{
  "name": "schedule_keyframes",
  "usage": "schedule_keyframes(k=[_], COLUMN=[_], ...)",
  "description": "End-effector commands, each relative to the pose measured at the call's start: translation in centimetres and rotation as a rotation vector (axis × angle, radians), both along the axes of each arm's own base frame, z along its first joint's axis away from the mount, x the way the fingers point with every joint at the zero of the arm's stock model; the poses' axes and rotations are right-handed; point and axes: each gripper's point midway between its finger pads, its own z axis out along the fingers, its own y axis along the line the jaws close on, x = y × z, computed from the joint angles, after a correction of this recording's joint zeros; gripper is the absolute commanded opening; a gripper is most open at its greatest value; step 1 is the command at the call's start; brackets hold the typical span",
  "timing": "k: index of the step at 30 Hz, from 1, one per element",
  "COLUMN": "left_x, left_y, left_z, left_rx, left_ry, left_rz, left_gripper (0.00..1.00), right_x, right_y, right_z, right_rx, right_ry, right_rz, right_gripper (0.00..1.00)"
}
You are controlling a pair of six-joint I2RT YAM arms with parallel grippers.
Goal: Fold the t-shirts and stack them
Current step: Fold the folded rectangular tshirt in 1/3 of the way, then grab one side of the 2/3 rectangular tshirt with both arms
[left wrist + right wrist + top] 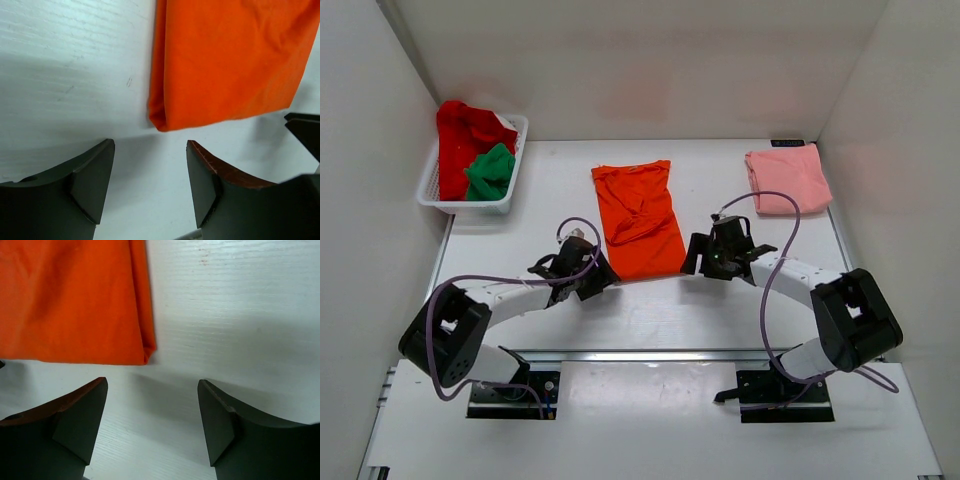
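Orange t-shirt (638, 222) flat, near corners just beyond left hand (150, 150) and right hand (152, 387), both splayed, empty.

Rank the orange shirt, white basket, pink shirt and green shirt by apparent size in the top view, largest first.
1. orange shirt and white basket: too alike to rank
2. pink shirt
3. green shirt, lying in the basket

Overview above; close wrist views share orange shirt (230, 60).
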Motion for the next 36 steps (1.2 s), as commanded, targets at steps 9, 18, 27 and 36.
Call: schedule_keyframes(k=[9,18,27,36], left_x=[2.9,6.1,7.1,-3.3], left_y=[-2.0,-1.1,-0.7,0.4], left_z=[-0.8,0.6,10.3,5.8], left_rx=[0.0,0.046,-0.008,-0.09], left_ry=[-0.004,-0.04,-0.135,0.016], left_rz=[0.087,0.105,0.037,-0.053], left_gripper=[0.69,0.0,0.0,0.0], right_x=[1.5,4.7,4.5,-4.3], right_y=[1.7,4.2,3.3,4.1], right_z=[-0.5,1.4,9.1,8.0], right_rx=[0.066,0.09,0.073,0.1], right_ry=[0.003,-0.03,-0.121,-0.038], right_rz=[-0.011,0.088,0.105,0.198], right_gripper=[0.57,0.0,0.0,0.01])
